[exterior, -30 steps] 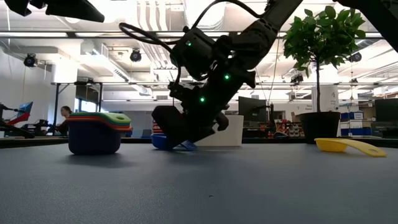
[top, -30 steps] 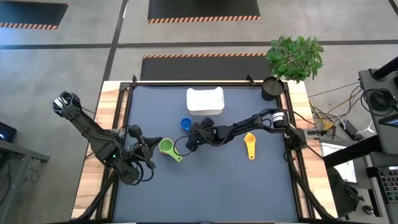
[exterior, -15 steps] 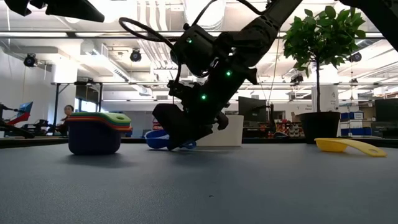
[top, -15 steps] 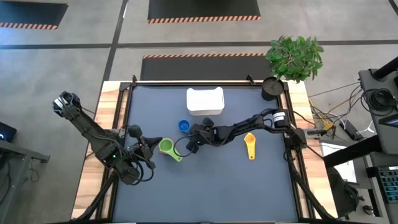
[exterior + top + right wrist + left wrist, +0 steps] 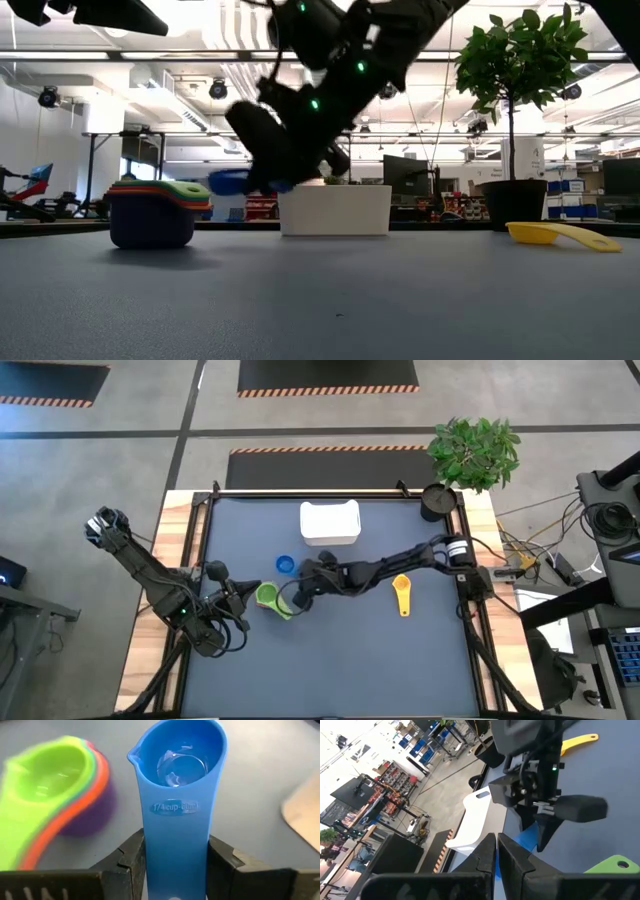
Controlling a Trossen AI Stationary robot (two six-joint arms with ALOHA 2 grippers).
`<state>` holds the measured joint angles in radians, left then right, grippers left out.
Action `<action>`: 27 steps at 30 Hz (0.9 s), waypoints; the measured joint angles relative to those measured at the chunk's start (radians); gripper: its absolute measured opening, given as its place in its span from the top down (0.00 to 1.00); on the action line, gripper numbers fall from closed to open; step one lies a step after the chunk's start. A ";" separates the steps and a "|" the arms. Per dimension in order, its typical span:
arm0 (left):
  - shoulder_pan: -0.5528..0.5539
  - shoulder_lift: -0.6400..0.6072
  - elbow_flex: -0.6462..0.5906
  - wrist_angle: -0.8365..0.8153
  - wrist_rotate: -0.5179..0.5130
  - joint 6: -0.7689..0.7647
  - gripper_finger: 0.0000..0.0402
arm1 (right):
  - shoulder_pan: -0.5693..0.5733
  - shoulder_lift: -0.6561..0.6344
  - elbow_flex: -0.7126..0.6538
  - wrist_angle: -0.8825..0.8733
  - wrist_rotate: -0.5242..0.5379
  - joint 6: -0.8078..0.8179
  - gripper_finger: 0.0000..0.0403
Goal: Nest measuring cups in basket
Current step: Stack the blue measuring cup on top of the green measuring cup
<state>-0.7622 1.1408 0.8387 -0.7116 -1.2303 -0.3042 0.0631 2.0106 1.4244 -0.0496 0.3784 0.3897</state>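
Nearest you, at about 8 o'clock on the bench (image 5: pixel 340 660), your left hand (image 5: pixel 243 592) is waiting with its fingers closed on nothing. Just beside it toward the middle, the stack of nested cups (image 5: pixel 268 598) is sitting on the bench, green on top, with orange and purple showing beneath in the right wrist view. Your right hand (image 5: pixel 298 582) is gripping the blue cup (image 5: pixel 176 795) by its flat handle, fingers pressing on both sides, bowl facing up. In the low view the blue cup (image 5: pixel 228 182) is hanging clear of the bench, near the stack, at roughly the height of its top. At 3 o'clock the yellow cup (image 5: pixel 402 594) is lying alone, well apart from the others. Farther back, at 12 o'clock, the white basket (image 5: pixel 330 522) is standing.
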 joint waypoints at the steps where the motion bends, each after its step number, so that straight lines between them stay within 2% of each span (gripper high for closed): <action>1: 0.000 0.000 0.000 0.000 0.000 0.000 1.00 | 0.006 0.000 0.012 -0.002 -0.010 0.000 0.66; 9: 0.000 0.000 0.000 0.000 0.000 0.000 1.00 | 0.044 0.000 0.113 -0.076 -0.057 0.035 0.66; 15: 0.000 0.000 0.000 0.000 0.000 0.000 1.00 | 0.053 0.000 0.162 -0.079 -0.169 0.115 0.66; 27: 0.000 0.000 0.000 0.000 0.000 0.000 1.00 | 0.070 0.000 0.172 -0.073 -0.178 0.186 0.66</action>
<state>-0.7623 1.1412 0.8391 -0.7113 -1.2304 -0.3046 0.1333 2.0106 1.5963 -0.1227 0.2008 0.5755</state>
